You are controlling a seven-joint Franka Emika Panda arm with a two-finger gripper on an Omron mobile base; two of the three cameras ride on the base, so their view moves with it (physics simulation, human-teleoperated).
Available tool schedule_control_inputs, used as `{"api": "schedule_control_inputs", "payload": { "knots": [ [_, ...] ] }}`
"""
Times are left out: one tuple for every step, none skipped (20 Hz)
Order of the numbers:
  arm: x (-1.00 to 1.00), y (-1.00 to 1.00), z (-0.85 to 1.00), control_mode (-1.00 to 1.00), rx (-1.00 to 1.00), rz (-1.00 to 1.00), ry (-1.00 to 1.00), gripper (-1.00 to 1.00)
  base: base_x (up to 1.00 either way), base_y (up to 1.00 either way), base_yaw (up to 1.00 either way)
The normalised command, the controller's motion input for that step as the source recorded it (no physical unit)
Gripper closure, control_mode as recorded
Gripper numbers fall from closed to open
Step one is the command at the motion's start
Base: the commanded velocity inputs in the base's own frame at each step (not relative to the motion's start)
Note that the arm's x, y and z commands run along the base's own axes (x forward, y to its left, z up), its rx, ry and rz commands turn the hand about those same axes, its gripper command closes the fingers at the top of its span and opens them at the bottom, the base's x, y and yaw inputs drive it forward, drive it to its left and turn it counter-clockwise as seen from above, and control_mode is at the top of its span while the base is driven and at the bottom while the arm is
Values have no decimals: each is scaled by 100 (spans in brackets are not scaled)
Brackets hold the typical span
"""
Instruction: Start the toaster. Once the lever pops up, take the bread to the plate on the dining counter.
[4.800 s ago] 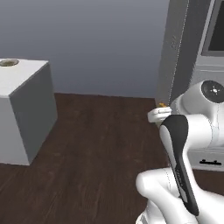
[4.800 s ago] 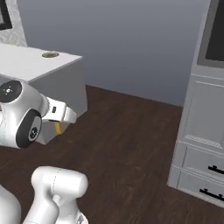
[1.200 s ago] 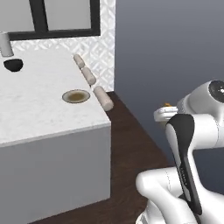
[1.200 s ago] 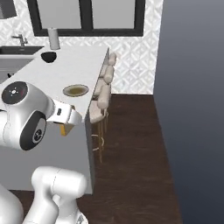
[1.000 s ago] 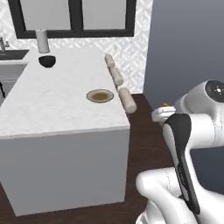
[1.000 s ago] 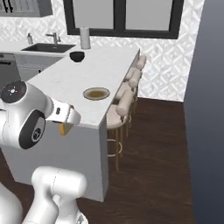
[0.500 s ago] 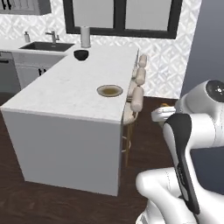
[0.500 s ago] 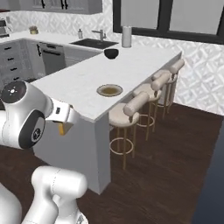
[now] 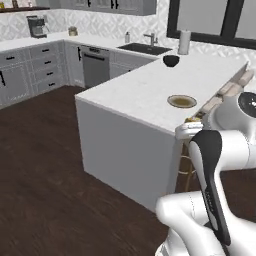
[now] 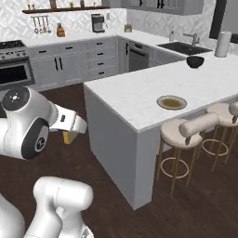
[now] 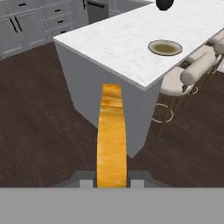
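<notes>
We look across dark wood floor [image 10: 116, 218] at the white marble dining desk [image 10: 139, 100], grey cabinets [image 9: 30, 75] along the walls behind it, round stools [image 10: 179, 132] tucked at its right side. On its top the plate [image 11: 165, 47] sits bare near the stool edge, a dark bowl [image 10: 195, 61] further back at one o'clock. Our claw [image 11: 112, 183] is clamped on the bread [image 11: 111, 135], short of the desk.
</notes>
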Motion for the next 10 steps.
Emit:
{"api": "schedule_control_inputs", "payload": {
  "knots": [
    [0,0,0,100,0,0,0,100,1,-41,80],
    [0,0,0,100,0,0,0,100,1,-42,80],
    [0,0,0,100,0,0,0,100,0,-44,80],
    [0,0,0,100,0,0,0,100,0,-49,79],
    [0,0,0,100,0,0,0,100,0,-52,76],
    [0,0,0,100,0,0,0,100,0,-58,74],
    [0,0,0,100,0,0,0,100,0,-62,71],
    [0,0,0,100,0,0,0,100,0,-79,66],
    [0,0,0,100,0,0,0,100,-4,-100,57],
    [0,0,0,100,0,0,0,100,-23,-100,46]
  ]
}}
